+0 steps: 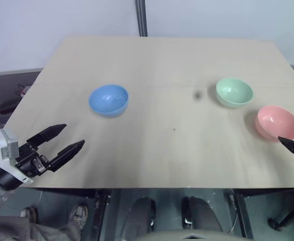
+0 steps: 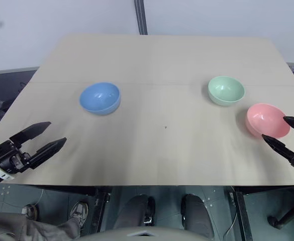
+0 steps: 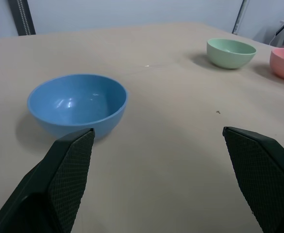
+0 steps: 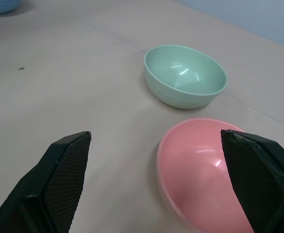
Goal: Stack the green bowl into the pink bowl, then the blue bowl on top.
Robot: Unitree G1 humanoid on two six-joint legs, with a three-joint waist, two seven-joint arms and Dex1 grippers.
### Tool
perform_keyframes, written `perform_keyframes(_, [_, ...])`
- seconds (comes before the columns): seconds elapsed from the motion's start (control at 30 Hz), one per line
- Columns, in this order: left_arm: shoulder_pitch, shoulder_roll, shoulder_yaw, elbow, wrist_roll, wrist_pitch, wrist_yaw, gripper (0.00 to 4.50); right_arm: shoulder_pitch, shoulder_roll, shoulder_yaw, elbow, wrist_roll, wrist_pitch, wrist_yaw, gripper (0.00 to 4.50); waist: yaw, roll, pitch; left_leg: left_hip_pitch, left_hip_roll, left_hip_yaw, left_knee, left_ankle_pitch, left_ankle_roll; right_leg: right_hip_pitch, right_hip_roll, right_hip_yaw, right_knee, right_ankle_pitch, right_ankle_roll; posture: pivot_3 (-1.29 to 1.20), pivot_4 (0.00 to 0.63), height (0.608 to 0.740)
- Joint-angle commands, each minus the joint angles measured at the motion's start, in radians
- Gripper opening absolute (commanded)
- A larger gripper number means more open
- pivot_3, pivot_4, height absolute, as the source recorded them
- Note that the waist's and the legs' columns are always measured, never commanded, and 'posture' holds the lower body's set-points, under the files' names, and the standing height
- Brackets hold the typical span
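Observation:
Three bowls stand apart and upright on the light wooden table. The blue bowl is on the left, the green bowl on the right, and the pink bowl just nearer and further right. My left gripper hovers open over the table's near left corner, pointing toward the blue bowl with nothing between its fingers. My right gripper is open at the right edge, right beside the pink bowl, empty. The green bowl lies just beyond it.
The table's near edge runs just below both grippers. A small dark speck marks the tabletop left of the green bowl. A vertical post stands behind the table's far edge.

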Motion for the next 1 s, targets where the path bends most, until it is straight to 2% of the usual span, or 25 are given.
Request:
perform_keyframes(0.03, [-0.012, -0.003, 0.006, -0.023, -0.008, -0.013, 0.014, 4.50, -0.025, -0.017, 0.001, 0.001, 0.013, -0.015, 0.008, 4.49, 0.000, 0.000, 0.000, 0.000, 0.000, 0.000, 0.000, 0.000, 0.000, 0.000, 0.000, 0.000, 0.000, 0.000, 0.000, 0.00, 0.150, 0.740])
perform_keyframes(0.3, [-0.031, -0.023, -0.023, -0.070, -0.007, -0.002, 0.071, 4.50, -0.075, -0.015, 0.064, 0.021, -0.008, -0.029, 0.016, 4.49, 0.000, 0.000, 0.000, 0.000, 0.000, 0.000, 0.000, 0.000, 0.000, 0.000, 0.001, 0.000, 0.000, 0.001, -0.002, 0.00, 0.150, 0.740])
perform_keyframes(0.37, [-0.042, -0.022, -0.039, -0.084, 0.025, -0.006, 0.111, 4.50, -0.094, -0.016, 0.085, 0.022, -0.011, -0.036, 0.020, 4.49, 0.000, 0.000, 0.000, 0.000, 0.000, 0.000, 0.000, 0.000, 0.000, 0.000, 0.000, 0.000, 0.000, 0.002, -0.002, 0.00, 0.150, 0.740])
perform_keyframes(0.43, [-0.067, -0.007, -0.077, -0.096, 0.146, -0.018, 0.213, 4.50, -0.128, -0.009, 0.126, 0.004, -0.006, -0.032, 0.017, 4.49, 0.000, 0.000, 0.000, 0.000, 0.000, 0.000, 0.000, 0.000, 0.000, 0.000, 0.000, 0.000, 0.000, 0.002, -0.002, 0.00, 0.150, 0.740])
perform_keyframes(0.5, [-0.110, 0.030, -0.133, -0.105, 0.272, 0.013, 0.324, 4.50, -0.179, 0.005, 0.194, -0.028, -0.006, -0.033, 0.010, 4.49, 0.000, 0.000, 0.000, 0.002, 0.000, 0.000, 0.000, 0.000, 0.000, 0.002, 0.001, 0.000, 0.000, 0.002, -0.002, 0.00, 0.150, 0.740])
perform_keyframes(0.6, [-0.200, 0.109, -0.232, -0.095, 0.400, 0.053, 0.396, 4.50, -0.267, 0.031, 0.325, -0.070, -0.048, -0.052, -0.008, 4.49, 0.000, -0.001, 0.000, 0.006, 0.000, 0.001, 0.000, 0.000, 0.000, 0.004, 0.002, 0.000, 0.001, 0.002, -0.002, 0.00, 0.150, 0.740])
perform_keyframes(0.67, [-0.279, 0.208, -0.358, -0.065, 0.531, 0.049, 0.392, 4.50, -0.327, 0.048, 0.421, -0.083, -0.089, -0.066, -0.014, 4.49, 0.000, -0.001, 0.001, 0.007, 0.001, 0.001, 0.000, 0.000, 0.000, 0.004, 0.004, -0.001, 0.003, 0.002, -0.002, 0.00, 0.150, 0.740])
perform_keyframes(0.73, [-0.380, 0.266, -0.482, -0.022, 0.615, 0.028, 0.369, 4.50, -0.381, 0.071, 0.501, -0.098, -0.112, -0.052, -0.030, 4.49, 0.001, 0.000, 0.001, 0.007, 0.001, 0.001, 0.000, 0.001, -0.001, 0.004, 0.004, -0.001, 0.003, 0.002, -0.003, 0.00, 0.150, 0.740])
perform_keyframes(0.8, [-0.474, 0.276, -0.565, 0.025, 0.652, 0.034, 0.358, 4.50, -0.411, 0.085, 0.558, -0.122, -0.129, -0.050, -0.039, 4.49, 0.002, 0.001, 0.001, 0.006, 0.000, 0.002, -0.001, 0.001, -0.001, 0.003, 0.004, -0.001, 0.003, 0.002, -0.003, 0.00, 0.150, 0.740])
perform_keyframes(0.9, [-0.552, 0.263, -0.625, 0.063, 0.658, 0.030, 0.317, 4.50, -0.445, 0.098, 0.594, -0.133, -0.153, -0.017, -0.089, 4.49, -0.001, 0.001, 0.001, 0.002, 0.000, 0.002, 0.000, 0.003, -0.004, 0.001, 0.003, 0.000, 0.001, 0.004, 0.001, 0.00, 0.150, 0.740])
perform_keyframes(1.0, [-0.597, 0.191, -0.643, 0.062, 0.588, -0.020, 0.258, 4.50, -0.506, 0.122, 0.604, -0.101, -0.264, 0.079, -0.284, 4.49, -0.002, 0.000, 0.001, -0.006, -0.001, 0.003, 0.000, 0.003, -0.005, -0.007, 0.002, 0.000, 0.001, 0.005, 0.002, 0.00, 0.150, 0.740])
